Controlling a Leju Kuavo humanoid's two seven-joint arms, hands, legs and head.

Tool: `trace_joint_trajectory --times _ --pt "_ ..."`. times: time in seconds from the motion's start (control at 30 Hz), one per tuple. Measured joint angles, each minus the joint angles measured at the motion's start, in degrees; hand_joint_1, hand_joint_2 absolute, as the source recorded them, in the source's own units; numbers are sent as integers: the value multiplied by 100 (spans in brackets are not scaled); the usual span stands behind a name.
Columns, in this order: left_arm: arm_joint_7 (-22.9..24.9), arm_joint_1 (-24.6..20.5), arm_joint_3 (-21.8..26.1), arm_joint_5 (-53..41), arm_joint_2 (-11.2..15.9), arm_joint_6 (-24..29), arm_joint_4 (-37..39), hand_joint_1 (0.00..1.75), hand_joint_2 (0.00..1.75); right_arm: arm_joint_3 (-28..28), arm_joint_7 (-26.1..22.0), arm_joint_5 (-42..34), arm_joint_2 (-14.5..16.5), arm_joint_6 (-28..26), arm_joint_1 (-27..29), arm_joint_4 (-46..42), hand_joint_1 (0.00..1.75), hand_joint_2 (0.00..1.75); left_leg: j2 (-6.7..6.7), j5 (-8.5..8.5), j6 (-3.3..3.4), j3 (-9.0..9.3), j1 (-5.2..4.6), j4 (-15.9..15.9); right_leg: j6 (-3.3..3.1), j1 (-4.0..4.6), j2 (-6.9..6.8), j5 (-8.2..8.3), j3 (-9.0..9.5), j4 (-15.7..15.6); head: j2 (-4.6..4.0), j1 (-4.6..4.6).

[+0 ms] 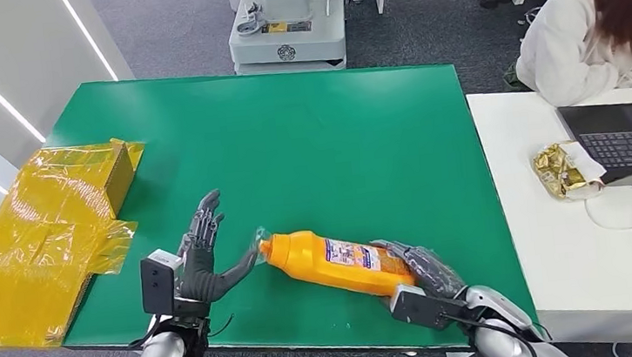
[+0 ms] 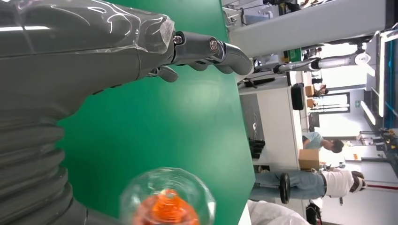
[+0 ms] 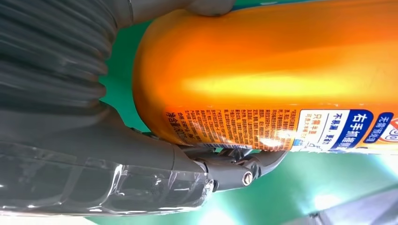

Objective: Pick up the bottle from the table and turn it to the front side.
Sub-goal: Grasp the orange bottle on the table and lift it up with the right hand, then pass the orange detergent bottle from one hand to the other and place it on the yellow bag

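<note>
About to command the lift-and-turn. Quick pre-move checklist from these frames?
1. Right robot hand wrapped around the base end of the bottle: ok.
2. Grip firm enough to lift: cannot tell.
3. Left robot hand empty, fingers spread beside the clear cap: ok.
4. Bottle held tilted over the green table, away from its edges: ok.
5. Front side facing up: cannot tell; a label shows.
6. Person clear of the green table: ok.

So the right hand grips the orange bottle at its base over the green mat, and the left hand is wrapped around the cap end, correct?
Not quite. The left hand is not wrapped around the cap end: in the head view it is open, fingers spread, beside the cap. The rest holds: the right hand grips the orange bottle at its base over the green mat.
</note>
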Motion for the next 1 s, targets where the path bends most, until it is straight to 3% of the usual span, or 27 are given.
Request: trace_joint_trajectory --times 0.37,0.63,0.83,1.0 --pt "-53 4 181 -160 -12 11 -105 0 175 -948 -47 -148 17 -736 1286 -1086 175 175 -8 -3 -1 -6 0 -4 1 0 -6 -6 -2 0 0 0" --pt "-65 -23 243 -198 -10 -204 -426 0 175 -1452 -136 -240 271 -844 1561 -1413 175 175 -3 -1 -1 -3 0 -3 1 0 -3 -4 -1 0 0 0" --pt "317 -178 233 779 -8 -1231 -507 0 175 -1584 -359 -434 587 -824 1502 -1423 175 175 -2 0 -1 -3 1 -3 0 0 -2 -4 -1 2 0 0" --pt "996 -579 55 2336 6 -2058 -505 0 175 -1573 -541 -514 883 -760 1160 -1353 175 175 -1 3 -3 -3 1 -3 -2 1 0 -1 -2 5 0 0"
